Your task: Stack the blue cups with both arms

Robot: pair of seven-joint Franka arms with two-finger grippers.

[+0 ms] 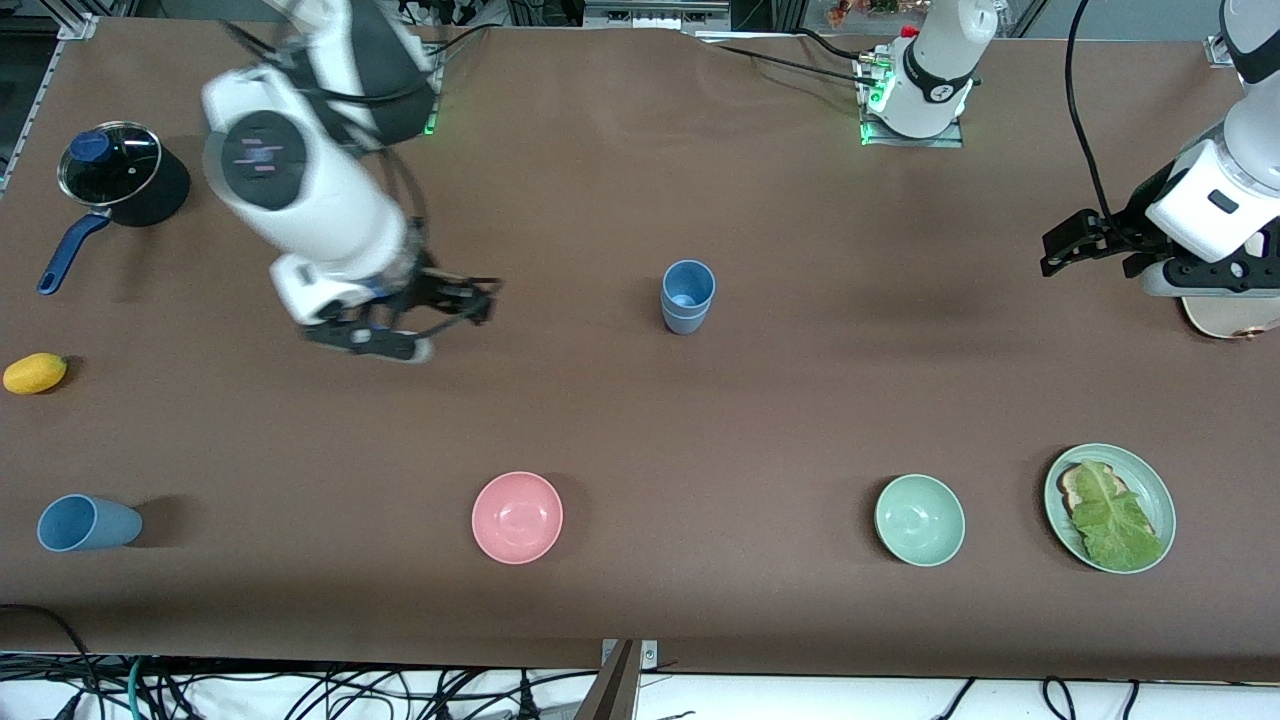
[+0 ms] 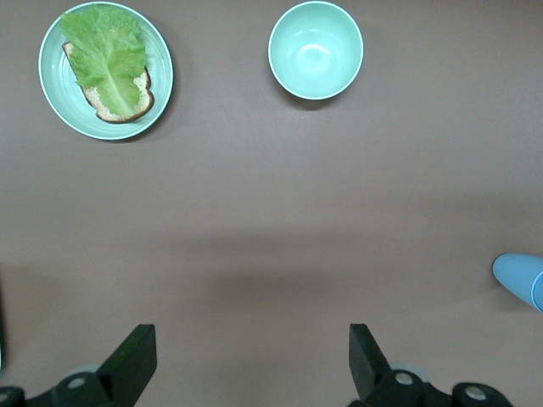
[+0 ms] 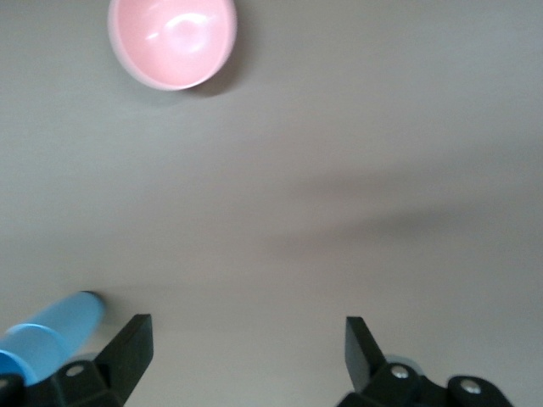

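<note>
Two blue cups stand nested in one stack at the table's middle. The stack also shows at the edge of the left wrist view and of the right wrist view. Another blue cup lies on its side near the front edge at the right arm's end. My right gripper is open and empty over bare table, beside the stack toward the right arm's end. My left gripper is open and empty over bare table at the left arm's end.
A pink bowl, a pale green bowl and a green plate with bread and lettuce stand along the front. A lidded pot and a yellow fruit lie at the right arm's end.
</note>
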